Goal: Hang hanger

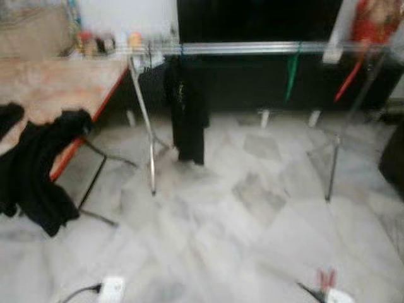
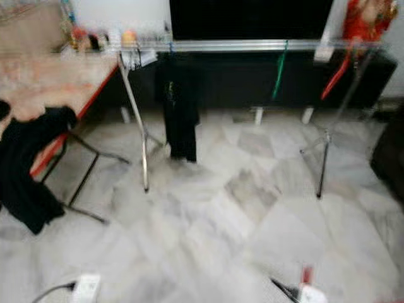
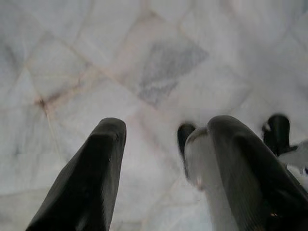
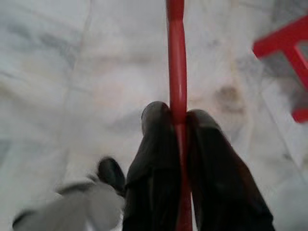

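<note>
The right gripper (image 4: 178, 120) has its jaws pinching a red hanger (image 4: 177, 57) by a thin bar that runs straight out between the 2 black fingers, above the pale marble floor (image 4: 72, 72); another red object shows off to one side. The left gripper (image 3: 161, 132) hangs over the same floor with its jaws spread and nothing between them.

Ahead, in the blurred head views, a silver clothes rack (image 1: 252, 48) stands on the marble floor in front of a dark cabinet. A black garment (image 1: 187, 107) hangs from its rail near the left end, a green hanger (image 1: 291, 72) hangs near the middle, and a red item (image 1: 348, 79) hangs towards the right end. To the left, a worktop (image 1: 57, 88) with an orange edge carries a black cloth (image 1: 38, 170) that drapes over its side. A white part of the left gripper shows at the lower edge.
</note>
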Motion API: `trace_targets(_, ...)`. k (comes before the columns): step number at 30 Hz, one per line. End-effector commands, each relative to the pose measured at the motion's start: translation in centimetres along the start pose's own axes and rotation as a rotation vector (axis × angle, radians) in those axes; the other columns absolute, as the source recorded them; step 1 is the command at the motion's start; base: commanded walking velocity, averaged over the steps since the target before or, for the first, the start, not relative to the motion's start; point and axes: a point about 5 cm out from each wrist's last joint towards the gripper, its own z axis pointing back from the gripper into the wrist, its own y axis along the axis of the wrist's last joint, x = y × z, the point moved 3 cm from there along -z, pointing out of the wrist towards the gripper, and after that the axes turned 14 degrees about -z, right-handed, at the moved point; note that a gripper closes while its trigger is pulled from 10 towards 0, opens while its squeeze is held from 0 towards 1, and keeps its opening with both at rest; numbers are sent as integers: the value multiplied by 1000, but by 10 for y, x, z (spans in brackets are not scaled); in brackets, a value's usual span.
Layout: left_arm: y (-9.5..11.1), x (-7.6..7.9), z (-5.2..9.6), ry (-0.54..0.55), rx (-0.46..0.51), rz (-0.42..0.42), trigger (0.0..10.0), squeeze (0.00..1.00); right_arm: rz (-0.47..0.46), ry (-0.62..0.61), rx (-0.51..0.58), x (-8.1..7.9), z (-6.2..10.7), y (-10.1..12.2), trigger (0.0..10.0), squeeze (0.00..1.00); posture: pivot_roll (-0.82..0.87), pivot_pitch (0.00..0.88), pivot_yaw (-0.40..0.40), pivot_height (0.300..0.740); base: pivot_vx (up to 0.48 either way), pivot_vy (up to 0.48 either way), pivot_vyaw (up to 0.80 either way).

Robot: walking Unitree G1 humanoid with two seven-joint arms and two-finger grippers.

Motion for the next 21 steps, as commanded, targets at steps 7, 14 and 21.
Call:
trace_targets(7,-7,-11,2,28,-18,-5,10000,0,-13,31,8,-13,0,1,10000,0,-66,0,-8,740,367,0,0)
trace_targets(14,-6,-13,2,50,-7,0,10000,0,-3,36,9,-14,0,2,10000,0,-64,0,-11,740,282,0,0)
trace_targets(21,-2,-18,3,107,23,-19,10000,0,-4,42,43,-14,1,6,10000,0,-69,0,-13,740,0,0,0)
